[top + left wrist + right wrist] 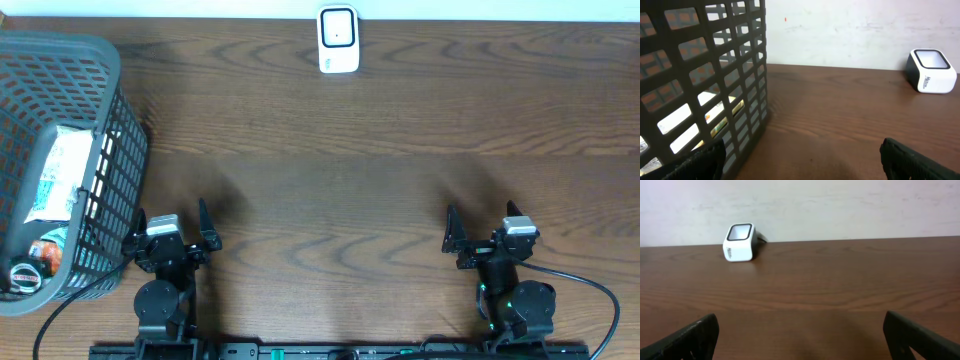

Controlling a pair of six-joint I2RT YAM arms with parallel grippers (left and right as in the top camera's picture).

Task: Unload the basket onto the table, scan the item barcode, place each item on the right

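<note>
Before picking anything, parked empty, jaws wide apart: left gripper [172,222] just beside basket [128,160], handy for reaching in; right gripper [483,224] well apart from it. Packet [60,172] inside basket; scanner [338,40] far from basket, unobstructed.

My left arm [160,298]: black, fat round joint behind hand. Grey box [165,227] on wrist. My left gripper [172,214]: two black pointy fingers [207,228], dull, no shine. My right arm [528,302]: same black, tiny green lights [512,305] behind hand. My right gripper [482,214]: same look. I see thin black cable [580,277] behind each hand.
</note>
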